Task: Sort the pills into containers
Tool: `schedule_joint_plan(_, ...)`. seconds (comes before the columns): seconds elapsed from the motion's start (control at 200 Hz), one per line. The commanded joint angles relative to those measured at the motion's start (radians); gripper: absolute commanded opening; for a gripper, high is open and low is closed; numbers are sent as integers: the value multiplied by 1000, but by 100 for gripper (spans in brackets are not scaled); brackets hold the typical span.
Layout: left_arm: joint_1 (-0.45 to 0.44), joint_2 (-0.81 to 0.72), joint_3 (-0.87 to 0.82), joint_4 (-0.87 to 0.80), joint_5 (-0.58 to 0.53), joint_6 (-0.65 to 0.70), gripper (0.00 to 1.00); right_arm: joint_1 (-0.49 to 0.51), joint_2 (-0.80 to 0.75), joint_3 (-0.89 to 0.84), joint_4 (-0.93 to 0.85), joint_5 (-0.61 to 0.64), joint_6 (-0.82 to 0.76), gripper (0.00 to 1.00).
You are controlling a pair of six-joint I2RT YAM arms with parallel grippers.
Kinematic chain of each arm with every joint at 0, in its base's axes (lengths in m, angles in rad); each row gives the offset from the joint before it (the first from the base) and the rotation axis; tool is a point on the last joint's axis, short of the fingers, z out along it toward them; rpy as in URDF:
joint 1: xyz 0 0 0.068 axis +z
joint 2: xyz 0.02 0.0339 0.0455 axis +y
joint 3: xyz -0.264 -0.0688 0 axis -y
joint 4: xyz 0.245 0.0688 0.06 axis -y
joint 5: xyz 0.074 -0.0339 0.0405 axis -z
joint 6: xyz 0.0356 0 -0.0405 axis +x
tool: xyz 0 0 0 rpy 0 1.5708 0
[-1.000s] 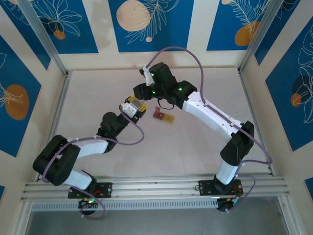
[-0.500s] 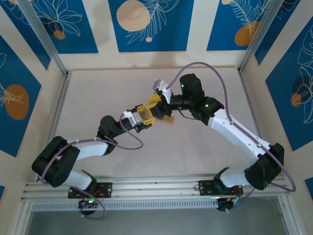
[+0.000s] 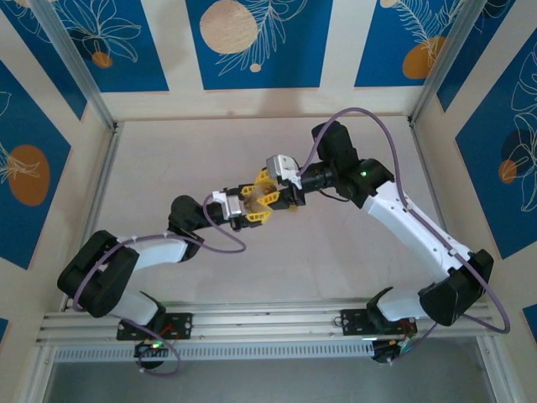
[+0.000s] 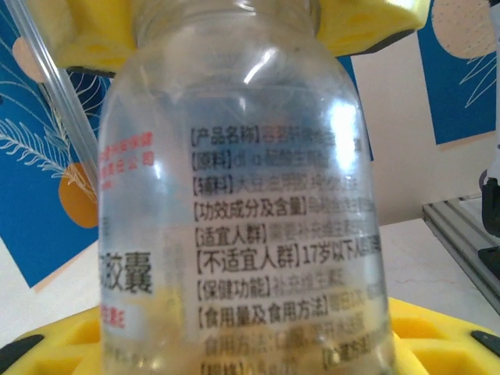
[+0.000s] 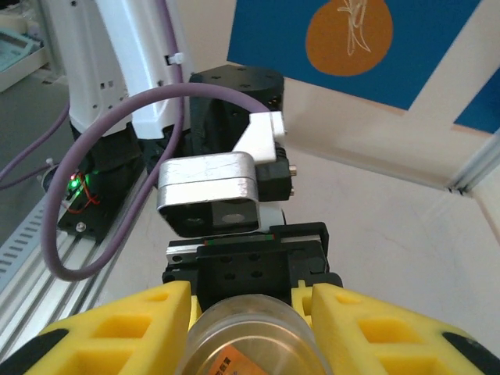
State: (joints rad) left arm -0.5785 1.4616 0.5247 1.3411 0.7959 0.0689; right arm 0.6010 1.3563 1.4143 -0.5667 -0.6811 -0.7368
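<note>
Because the pill bottle [image 4: 242, 203] is a small clear vial w/ a smooth, shiny wall, I judge it stiff, light and rather slippery. Glass or hard plastic, I cannot tell, so it is safer to treat it as fragile. It hangs above the middle of the table [image 3: 168, 159], between the two grippers, which meet nose to nose.

The left gripper [image 3: 250, 206] is closed on the body: its yellow fingers [image 4: 441, 336] press the lower part on both sides. The right gripper [image 3: 268, 186] has the other, narrow end. Its fingers [image 5: 117, 332] sit tight against the round end, so it seems clamped too.

Good places to hold, in my opinion: the straight body for one gripper, the neck for the other, w/ moderate force. Pills inside I cannot make out through the print.

Writing, left wrist view: black Chinese headings in brackets, e.g. 产品名称, 原料, 辅料, 功效成分及含量, 适宜人群, 不适宜人群 + "17岁以下", 保健功能, 食用量及食用方法. Big chars 胶囊 (capsule) at left, w/ small red text above, too blurred to read. Brand name is not legible. In the right wrist view there is a bit of orange label [image 5: 234, 361] on the round end.
</note>
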Motion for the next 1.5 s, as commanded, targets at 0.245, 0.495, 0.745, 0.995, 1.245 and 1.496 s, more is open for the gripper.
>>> schedule_joint_plan(0.245, 25, 2, 21, -4, 36, -49, 0, -59, 12, 99, -241, -212, -179, 25)
schedule_joint_plan(0.495, 25, 16, 38, -5, 59, -66, 0, -82, 24, 135, -251, -223, -177, 24)
schedule_joint_plan(0.745, 26, -10, 24, -86, -73, -8, 0, -111, -70, -4, 100, -15, 155, 19)
schedule_joint_plan(0.995, 26, -9, 23, -104, -113, -20, 0, -113, -190, -134, 291, 255, 399, 4)
schedule_joint_plan(1.245, 24, -16, 7, -123, -178, -38, 0, -126, -239, -208, 354, 444, 551, 0)
schedule_joint_plan(1.496, 22, -41, -15, -230, -275, -39, 0, -125, -304, -405, 510, 605, 717, 0)
